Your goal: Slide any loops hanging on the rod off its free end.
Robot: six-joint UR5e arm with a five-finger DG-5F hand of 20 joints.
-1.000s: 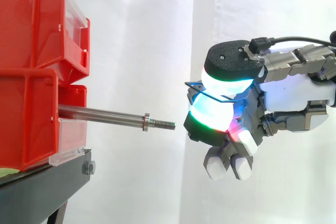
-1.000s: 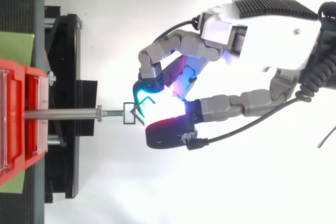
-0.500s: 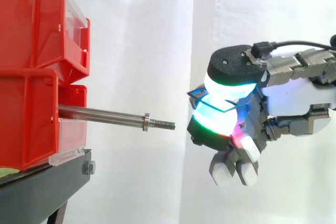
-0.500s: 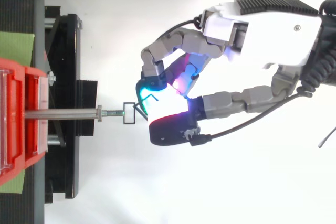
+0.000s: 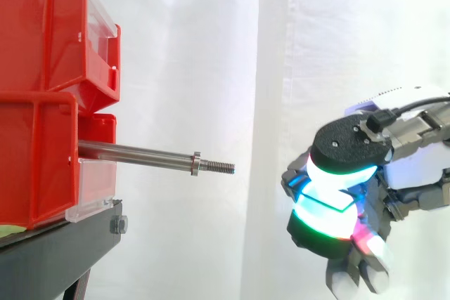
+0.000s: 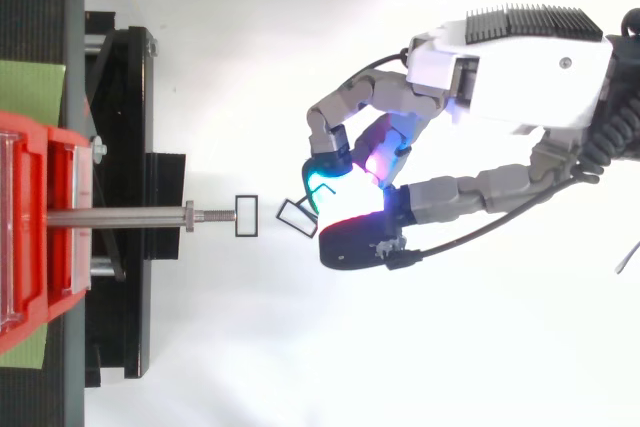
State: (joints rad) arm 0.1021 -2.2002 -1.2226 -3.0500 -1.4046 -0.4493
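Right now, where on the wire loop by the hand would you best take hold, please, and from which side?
Pinch the loop by its edge farthest from the rod, coming from beyond the free end, as the hand seems to: that leaves the thin frame's opening clear.

Lab rig: white curtain (image 5: pixel 211 68), red bins (image 5: pixel 35 103)
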